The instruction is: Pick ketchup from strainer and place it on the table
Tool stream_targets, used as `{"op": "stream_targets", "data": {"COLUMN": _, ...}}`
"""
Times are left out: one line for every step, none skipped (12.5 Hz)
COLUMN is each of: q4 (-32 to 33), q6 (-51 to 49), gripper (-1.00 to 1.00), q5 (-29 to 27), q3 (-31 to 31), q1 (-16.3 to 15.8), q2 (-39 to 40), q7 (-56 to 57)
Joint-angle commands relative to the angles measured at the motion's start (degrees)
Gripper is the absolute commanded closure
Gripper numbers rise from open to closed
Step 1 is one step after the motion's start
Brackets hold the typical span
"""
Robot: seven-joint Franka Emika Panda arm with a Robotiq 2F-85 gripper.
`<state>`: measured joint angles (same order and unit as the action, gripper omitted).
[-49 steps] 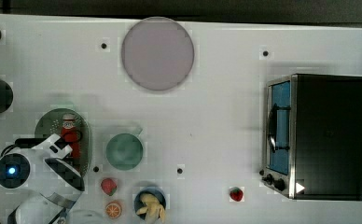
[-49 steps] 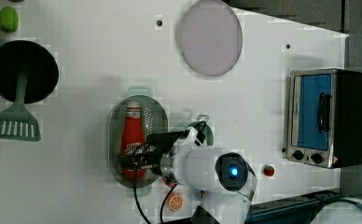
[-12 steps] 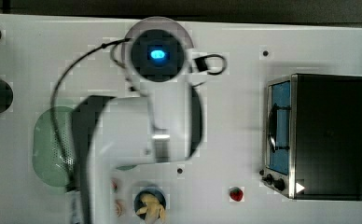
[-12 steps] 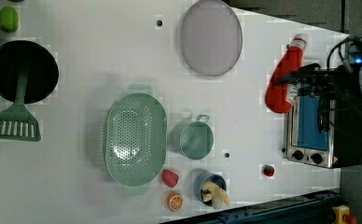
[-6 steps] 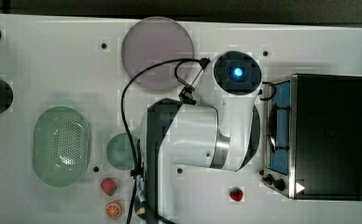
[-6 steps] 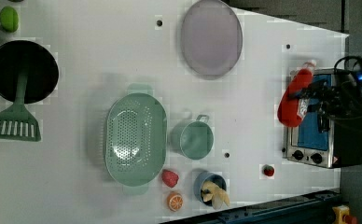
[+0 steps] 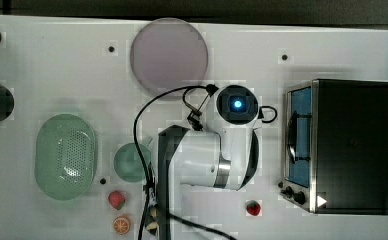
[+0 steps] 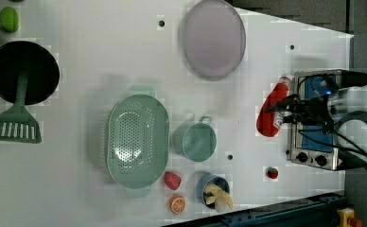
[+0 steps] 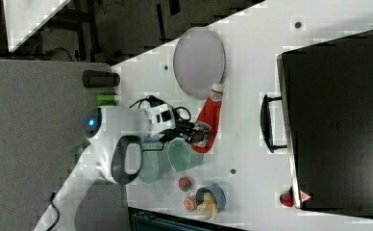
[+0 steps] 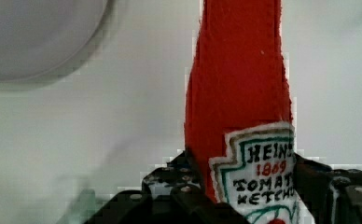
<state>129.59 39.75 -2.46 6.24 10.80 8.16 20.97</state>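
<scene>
The small red squeeze bottle of ketchup (image 8: 272, 109), white-capped and bearing a white-and-red label, is held off the white tabletop (image 8: 101, 56), pinched around its labelled lower body by the black gripper (image 9: 194, 134); its cap points toward the large round grey-lilac plate (image 8: 213, 39). In the wrist view the bottle (image 10: 244, 112) rises from between the two dark fingers (image 10: 170, 186), its cap and base cut off by the picture's edges. In the top view the arm's white body (image 7: 207, 155) lies over the bottle and gripper, hiding the bottle and most of the gripper. In the left view the bottle hangs just beside the front of the dark toaster oven (image 8: 314, 118), well apart from the pale green oval perforated strainer (image 8: 136, 139), whose basin holds nothing. Beside the strainer stands a round green cup with a handle (image 8: 195, 140), its inside showing no contents. A small blue cup (image 8: 213, 189) holds pale yellowish pieces, hard to identify. Two red strawberries (image 8: 172, 180) (image 8: 272, 173) and an orange slice (image 8: 177, 204) lie on the table.
</scene>
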Motion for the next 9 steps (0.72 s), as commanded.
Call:
{"op": "stream_targets", "data": {"q4": 1.52, "q6": 5.15, "gripper": -0.22, "q5": 1.62, "q3": -0.65, "q1": -0.54, "q2": 3.51, "q7": 2.45}}
{"op": "stream_targets", "data": {"q4": 1.58, "q6": 6.25, "gripper": -0.29, "q5": 1.62, "q3": -0.78, "q1": -0.54, "q2": 4.85, "q7": 2.45}}
{"op": "stream_targets", "data": {"q4": 1.46, "q6": 7.17, "gripper": -0.5, "q5": 1.62, "q3": -0.86, "q1": -0.52, "q2": 5.73, "q7": 2.44}}
{"op": "stream_targets", "data": {"q4": 1.34, "q6": 7.54, "gripper": -0.72, "q5": 1.62, "q3": -0.88, "q1": -0.51, "q2": 5.86, "q7": 2.44}}
{"op": "stream_targets", "data": {"q4": 1.33, "q6": 6.97, "gripper": -0.93, "q5": 1.61, "q3": -0.9, "q1": -0.48, "q2": 5.47, "q7": 2.43}}
{"op": "stream_targets", "data": {"q4": 1.13, "q6": 6.0, "gripper": -1.0, "q5": 1.56, "q3": -0.87, "q1": -0.48, "q2": 4.6, "q7": 2.43}}
{"op": "stream_targets", "data": {"q4": 0.55, "q6": 5.1, "gripper": -1.0, "q5": 1.37, "q3": -0.82, "q1": -0.47, "q2": 3.35, "q7": 2.3}}
{"op": "stream_targets", "data": {"q4": -0.42, "q6": 4.21, "gripper": -1.0, "q5": 1.27, "q3": -0.73, "q1": -0.49, "q2": 1.91, "q7": 2.3}}
{"op": "stream_targets", "data": {"q4": -1.71, "q6": 2.41, "gripper": -1.0, "q5": 1.24, "q3": -0.68, "q1": -0.5, "q2": 0.35, "q7": 2.26}}
